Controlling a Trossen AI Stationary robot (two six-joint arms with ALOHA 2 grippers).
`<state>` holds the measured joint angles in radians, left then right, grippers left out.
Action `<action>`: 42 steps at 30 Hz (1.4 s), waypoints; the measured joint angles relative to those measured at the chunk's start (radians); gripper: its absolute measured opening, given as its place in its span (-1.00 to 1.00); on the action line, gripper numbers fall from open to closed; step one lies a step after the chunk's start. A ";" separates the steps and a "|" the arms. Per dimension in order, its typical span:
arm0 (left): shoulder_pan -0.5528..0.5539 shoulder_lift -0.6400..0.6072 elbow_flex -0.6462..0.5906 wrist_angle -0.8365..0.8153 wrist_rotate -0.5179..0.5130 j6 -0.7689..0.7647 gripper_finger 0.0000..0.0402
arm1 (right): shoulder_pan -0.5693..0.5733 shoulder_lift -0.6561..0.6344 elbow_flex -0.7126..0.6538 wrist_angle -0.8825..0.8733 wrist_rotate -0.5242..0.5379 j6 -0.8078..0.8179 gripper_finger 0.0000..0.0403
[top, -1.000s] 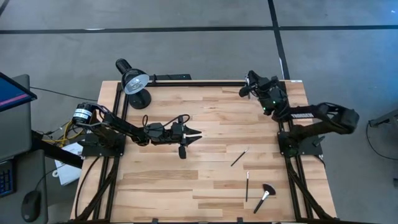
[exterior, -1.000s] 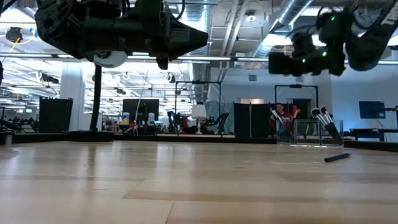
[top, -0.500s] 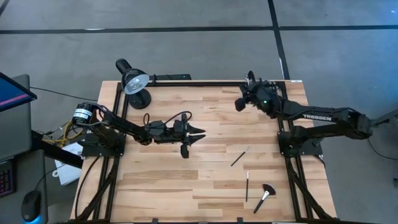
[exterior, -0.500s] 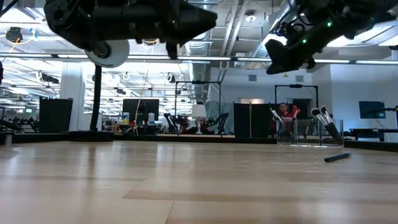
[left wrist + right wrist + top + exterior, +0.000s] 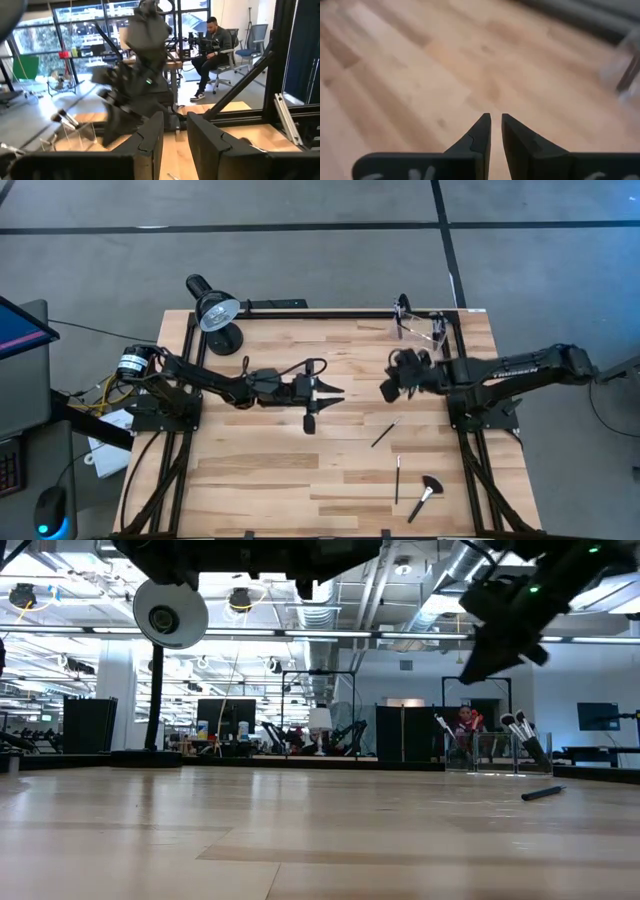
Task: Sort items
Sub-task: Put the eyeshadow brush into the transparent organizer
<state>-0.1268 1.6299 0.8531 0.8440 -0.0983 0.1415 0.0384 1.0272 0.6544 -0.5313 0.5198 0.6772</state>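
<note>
Three makeup brushes lie flat on the wood near the table's right near corner: a slim one (image 5: 385,432), a second slim one (image 5: 397,478) and the fan-headed brush (image 5: 425,495). Several more stand in the clear container (image 5: 420,323) at the far right corner, also seen in the low view (image 5: 490,752). My left gripper (image 5: 338,392) hovers open over the table's middle. My right gripper (image 5: 384,392) hangs shut just to its right, above bare wood and farther back than the slim brush. Neither holds anything.
A black desk lamp (image 5: 215,315) stands at the far left corner. A dark brush handle (image 5: 543,793) lies on the right in the low view. Bare wood spreads over the table's left and near parts. A person sits in the room beyond.
My right arm has swung from above the container at the far right corner toward the table's middle and near side, tipping downward. My left gripper has slid toward the right. The brushes on the table have not moved.
</note>
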 joint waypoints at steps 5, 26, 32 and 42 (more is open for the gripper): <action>0.008 0.000 0.021 -0.008 0.050 0.036 -0.59 | 0.136 0.009 0.000 -0.111 0.007 0.214 -0.81; 0.059 -0.030 0.038 -0.017 0.098 0.034 -0.59 | 0.419 0.155 0.003 -0.164 -0.076 0.730 -0.81; 0.101 -0.059 0.038 -0.066 0.192 0.021 -0.59 | 0.479 0.285 0.064 -0.251 -0.140 0.889 -0.81; 0.149 -0.209 0.038 -0.320 0.232 0.011 -0.59 | 0.486 0.357 0.129 -0.326 -0.118 0.916 -0.81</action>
<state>0.0217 1.4208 0.8909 0.5236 0.1342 0.1522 0.5240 1.3838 0.7830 -0.8572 0.4022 1.5928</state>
